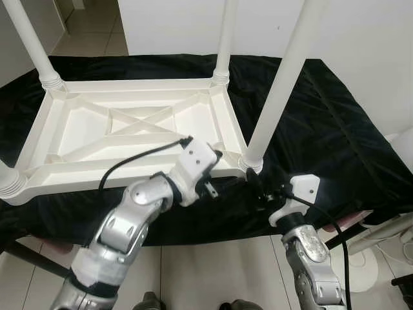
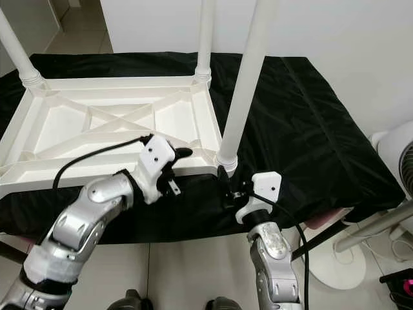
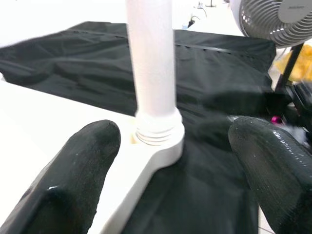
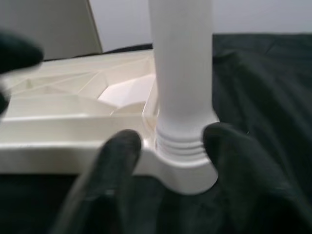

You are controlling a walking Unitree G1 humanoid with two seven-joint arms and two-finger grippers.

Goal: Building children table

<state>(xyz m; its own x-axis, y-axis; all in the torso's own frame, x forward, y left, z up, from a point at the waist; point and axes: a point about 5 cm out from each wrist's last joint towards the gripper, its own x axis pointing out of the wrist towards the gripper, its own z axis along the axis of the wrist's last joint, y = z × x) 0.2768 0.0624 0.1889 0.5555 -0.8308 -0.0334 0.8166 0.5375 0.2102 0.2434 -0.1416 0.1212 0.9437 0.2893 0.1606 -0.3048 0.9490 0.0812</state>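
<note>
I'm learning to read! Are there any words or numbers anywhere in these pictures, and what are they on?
Fan: a small grey word sits on the middle of its grille, but it is too blurred to read.
Upside-down white table, its legs, the black cloth and both arms: no words, numbers or signs can be seen on them.

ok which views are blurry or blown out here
Left wrist view: the near black fingers are soft and the tabletop is washed to plain white. Right wrist view: soft all over. Both eye views: sharp, evenly lit.
</note>
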